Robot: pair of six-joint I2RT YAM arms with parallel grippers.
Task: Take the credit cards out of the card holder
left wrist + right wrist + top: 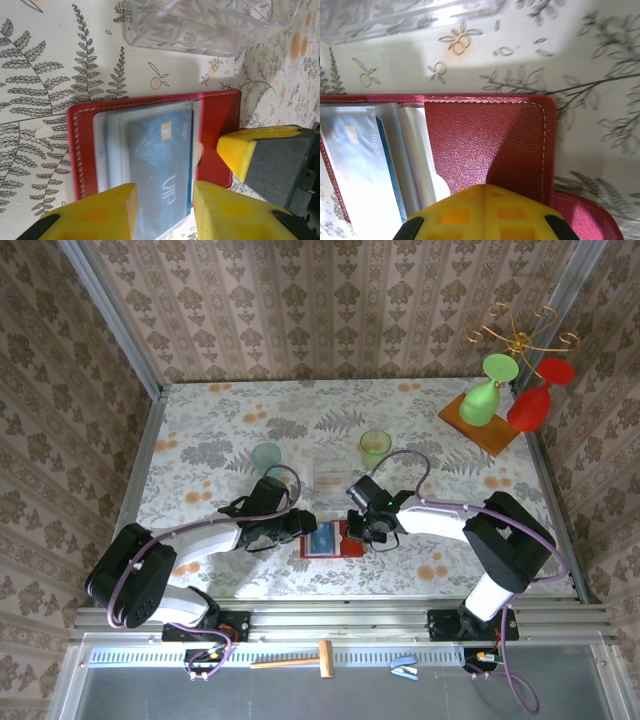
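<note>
Blue card (pixel 157 150), half-sleeved — left end effector (pixel 162 194) astride, grip unclear; right end effector (pixel 485 200) closed.

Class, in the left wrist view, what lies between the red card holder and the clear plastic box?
Only bare floral tablecloth separates card holder from clear plastic box; the left wrist view shows it.

The blue card (pixel 160 160) is blurred (its lower end cut off by the bottom edge).

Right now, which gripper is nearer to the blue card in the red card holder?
Left. The left gripper straddles one end of the blue card; the right gripper, shut, sits on the bare red flap of the card holder, beside the card.
</note>
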